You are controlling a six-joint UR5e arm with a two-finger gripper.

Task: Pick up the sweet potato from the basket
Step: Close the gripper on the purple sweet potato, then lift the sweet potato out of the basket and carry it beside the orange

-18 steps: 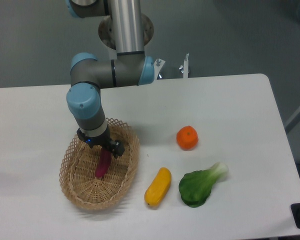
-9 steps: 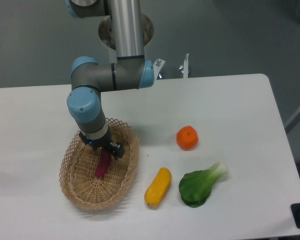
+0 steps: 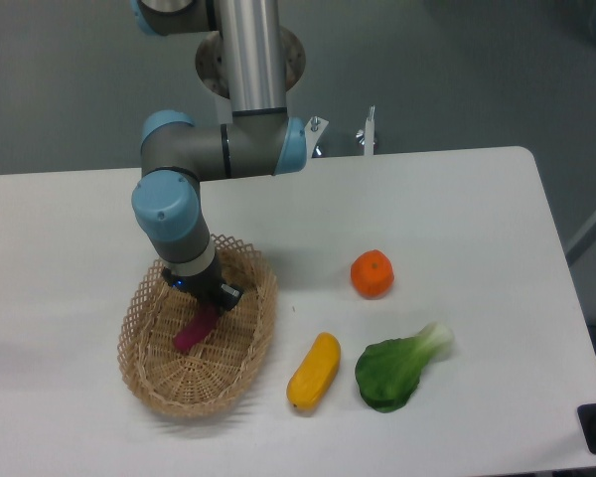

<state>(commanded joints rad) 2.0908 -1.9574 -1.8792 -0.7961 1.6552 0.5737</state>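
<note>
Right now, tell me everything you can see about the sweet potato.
The sweet potato is a small, slim tuber, purple-magenta with smooth-looking skin and a tapered lower end. It sits inside the basket, tilted, its lower end toward the basket's left side. Its upper end is hidden under the claw, which is right on it; whether the fingers are actually closed on it cannot be told from this view.
</note>
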